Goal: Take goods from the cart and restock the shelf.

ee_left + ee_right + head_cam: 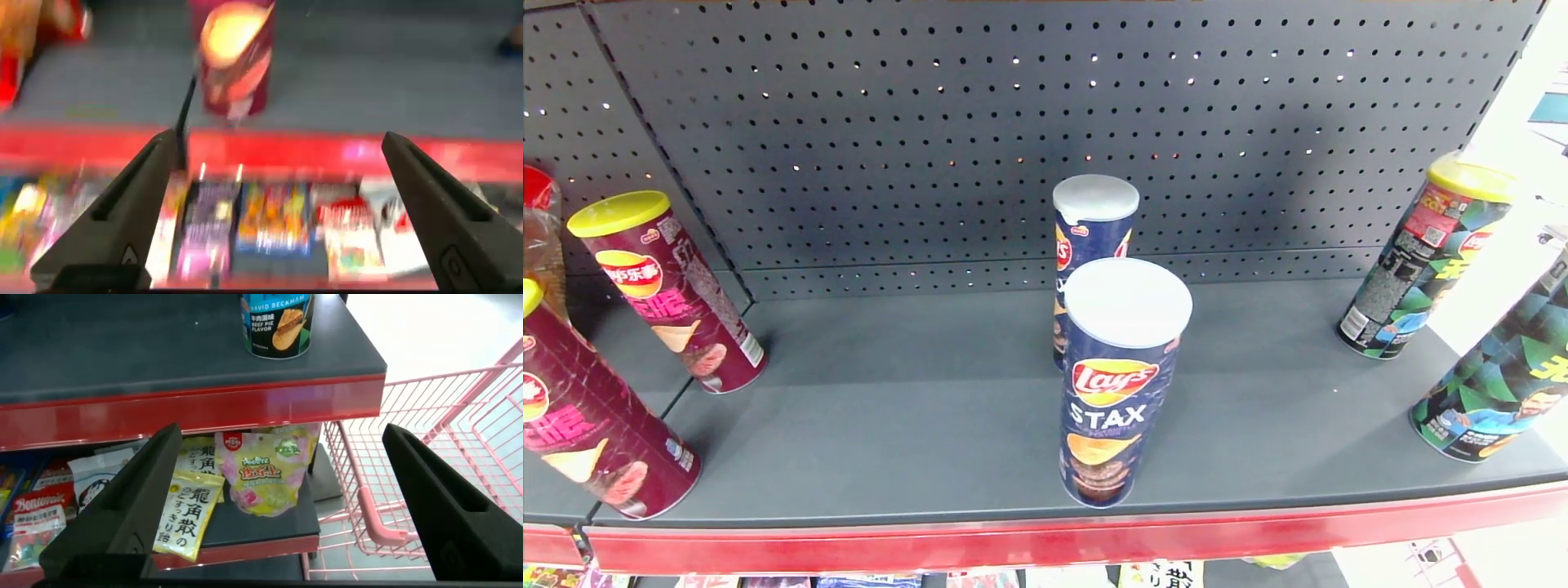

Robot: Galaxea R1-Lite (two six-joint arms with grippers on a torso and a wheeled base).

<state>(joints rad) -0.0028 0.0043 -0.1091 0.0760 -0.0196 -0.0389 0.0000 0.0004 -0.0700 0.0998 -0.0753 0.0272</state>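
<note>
Two blue potato-chip cans stand upright one behind the other at the centre of the head view. They are on the grey shelf, the front can near its red lip. Bare board lies on either side of them. Two maroon cans stand at the left edge of the frame, and two green-and-black cans stand at the right edge.

Both arms are below the shelf's front edge and hold nothing. The left gripper has its fingers spread wide and faces a maroon can above the red lip. The right gripper is equally spread. Its camera looks past snack packets on a lower tier towards the pink wire cart beside the shelving. What the cart holds cannot be made out.

Restocking appears to be only partly done. Some cans are in place, much of the shelf is unfilled, and the likely next step is another pick from the cart.
</note>
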